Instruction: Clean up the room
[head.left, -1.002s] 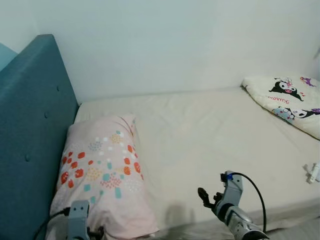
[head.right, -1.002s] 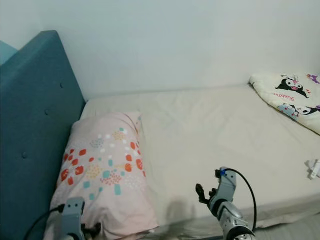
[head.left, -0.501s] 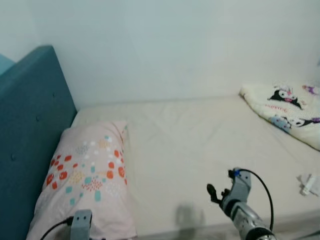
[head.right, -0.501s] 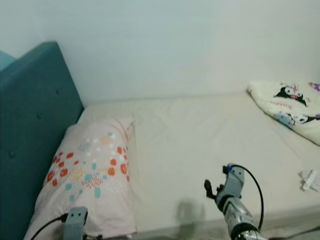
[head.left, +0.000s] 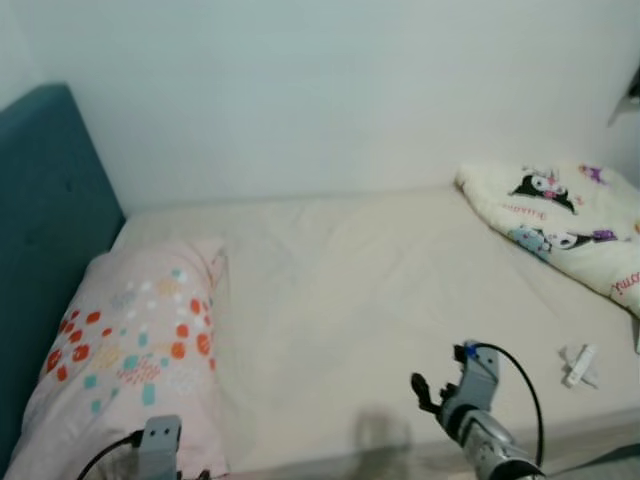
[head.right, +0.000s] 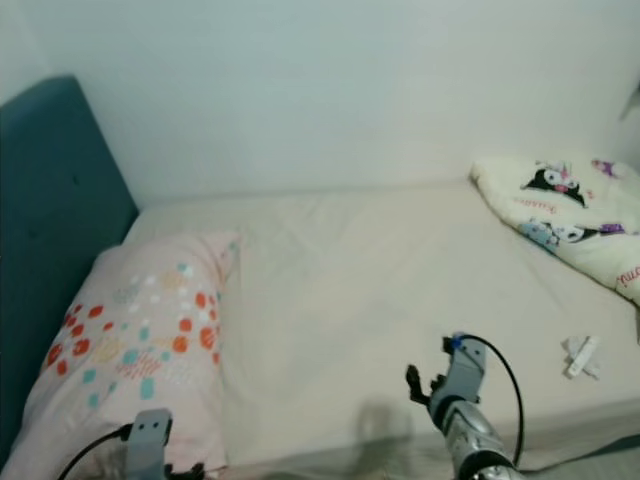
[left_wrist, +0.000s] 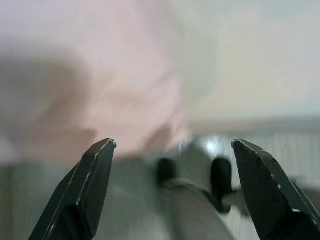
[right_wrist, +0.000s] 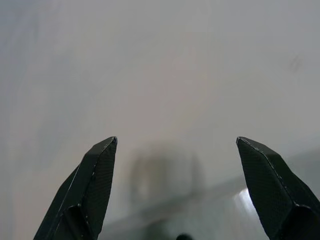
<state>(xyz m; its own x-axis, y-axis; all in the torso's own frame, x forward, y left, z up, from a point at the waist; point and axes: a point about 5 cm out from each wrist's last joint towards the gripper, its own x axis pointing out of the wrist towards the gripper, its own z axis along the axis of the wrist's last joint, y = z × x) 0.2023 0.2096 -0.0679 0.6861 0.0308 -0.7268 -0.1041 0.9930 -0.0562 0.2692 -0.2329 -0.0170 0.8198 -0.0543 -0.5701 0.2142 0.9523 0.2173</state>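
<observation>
Hovering over the bed (head.left: 380, 300) — both grippers (right_wrist: 177, 190) spread; blanket (head.left: 560, 215) lettering unreadable.

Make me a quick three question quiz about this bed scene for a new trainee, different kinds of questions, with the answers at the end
1. True or false: the right gripper holds the small white object.
2. Multiple choice: the floral pillow lies next to (A) the cartoon-print blanket, (B) the teal headboard, (C) the small white object.
3. Fill in: on the mattress, the cartoon-print blanket lies on the robot's ____ side.

Key
1. False. Its fingers are open over bare sheet, apart from the object.
2. B
3. right
</observation>
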